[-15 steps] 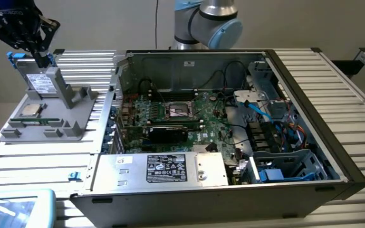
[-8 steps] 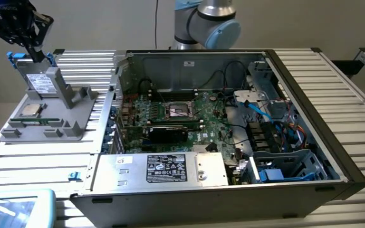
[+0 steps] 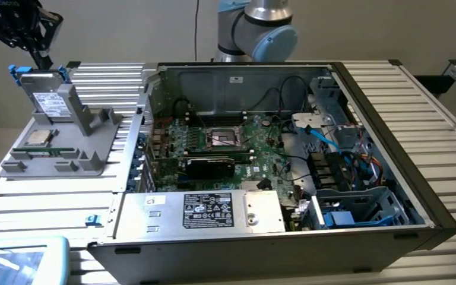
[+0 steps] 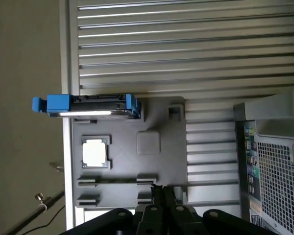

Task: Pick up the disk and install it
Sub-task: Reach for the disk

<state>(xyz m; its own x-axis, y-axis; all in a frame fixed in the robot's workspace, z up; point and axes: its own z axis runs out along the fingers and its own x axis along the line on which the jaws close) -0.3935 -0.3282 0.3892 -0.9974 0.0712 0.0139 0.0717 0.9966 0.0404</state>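
Gripper (image 3: pixel 44 60) fully shut, holding nothing, hanging off to the front right of the disk (image 3: pixel 48 98). Disk stands on edge in grey fixture (image 3: pixel 69 163), not yet in PC case (image 3: pixel 386 119).

Risk (judgement): w/ fingers shut you can't straddle the disk. Going down like this would pass in front of it.

Ext view gives you height over the disk and its label face. Wrist view gives the top edge and the CPU chip (image 4: pixel 94 152) alongside.
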